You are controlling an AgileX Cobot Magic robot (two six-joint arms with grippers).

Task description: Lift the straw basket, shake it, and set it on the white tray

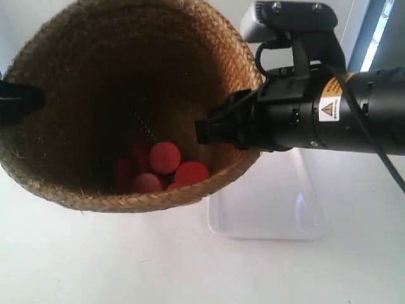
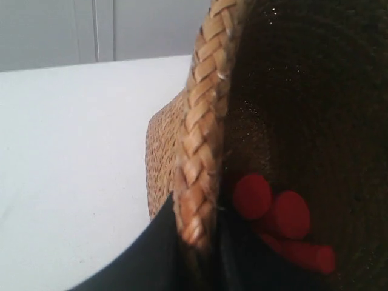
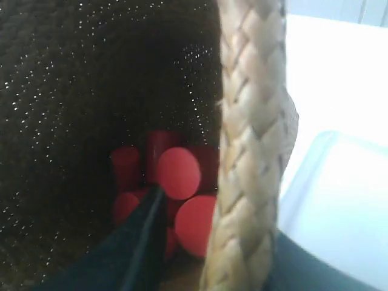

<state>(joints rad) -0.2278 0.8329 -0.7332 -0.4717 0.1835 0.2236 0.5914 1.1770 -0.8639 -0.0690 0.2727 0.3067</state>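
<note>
The straw basket [image 1: 95, 95] hangs high and close to the exterior camera, its dark inside showing several red cylinders [image 1: 163, 166]. The arm at the exterior view's right has its gripper [image 1: 212, 130] clamped on the braided rim. In the right wrist view my right gripper [image 3: 212, 254] is shut on that rim [image 3: 248, 151], one finger inside, one outside. My left gripper [image 2: 197, 242] is shut on the opposite rim [image 2: 200, 157] in the same way. The white tray [image 1: 278, 202] lies on the table below, partly hidden by the basket; the tray [image 3: 339, 200] also shows beside the rim.
A white table [image 1: 95, 259] spreads under everything. A grey wall [image 2: 91, 30] stands behind the table [image 2: 73, 151]. A window strip [image 1: 380, 31] shows at the exterior view's upper right.
</note>
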